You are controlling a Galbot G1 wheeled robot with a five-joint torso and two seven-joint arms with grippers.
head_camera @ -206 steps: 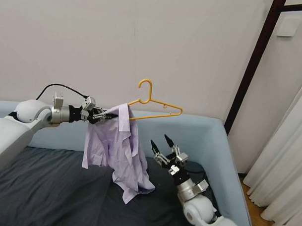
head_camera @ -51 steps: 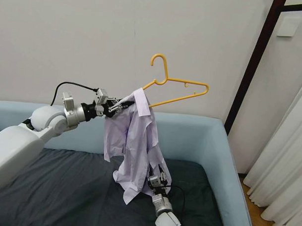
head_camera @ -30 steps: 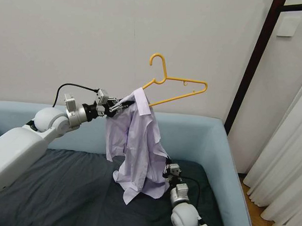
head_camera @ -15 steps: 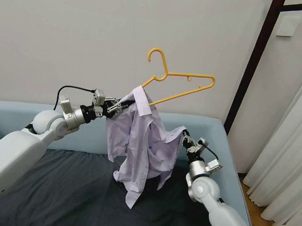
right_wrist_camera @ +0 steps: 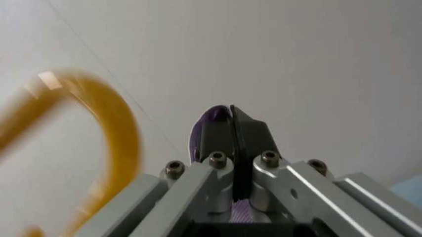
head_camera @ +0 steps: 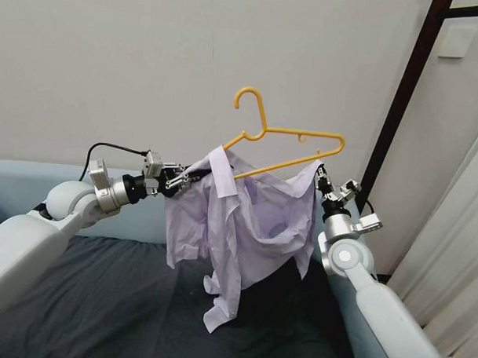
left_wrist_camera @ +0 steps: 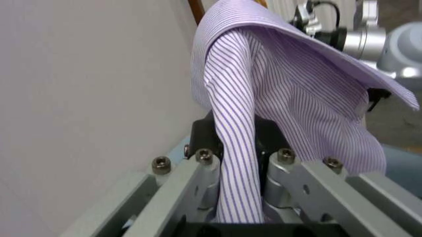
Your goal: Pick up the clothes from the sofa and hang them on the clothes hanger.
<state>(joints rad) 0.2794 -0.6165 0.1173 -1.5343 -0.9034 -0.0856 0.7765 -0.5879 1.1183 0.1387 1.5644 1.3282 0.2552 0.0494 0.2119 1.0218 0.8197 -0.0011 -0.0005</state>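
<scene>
Your left pincer (head_camera: pixel 176 179) is up at the left, arm stretched out above the sofa (head_camera: pixel 62 298), and it is clamped on the collar end of the lilac striped shirt (head_camera: pixel 245 218). The left wrist view backs that up: the fingers (left_wrist_camera: pixel 204 173) are squeezed together with a band of striped cloth running straight up between them. The yellow hanger (head_camera: pixel 292 134) sits in mid-air in front of the wall, hook up, tilted so the end nearer your right arm rides higher. Its lower end vanishes under the collar right by your left pincer; it may be pinched in there along with the cloth, but the fabric covers it, so you can't be sure.

Over on the right, your right pincer (head_camera: pixel 321 176) is raised just below the hanger's high end, closed on the far edge of the shirt. From the right wrist view the pads (right_wrist_camera: pixel 218 129) are pressed tight together, a sliver of purple fabric peeking out beside them, with the hanger (right_wrist_camera: pixel 112 128) a blurred yellow curve close alongside.

So the shirt is off the seat, stretched between both pincers under the hanger bar, its loose tails dangling over the dark cushion.
</scene>
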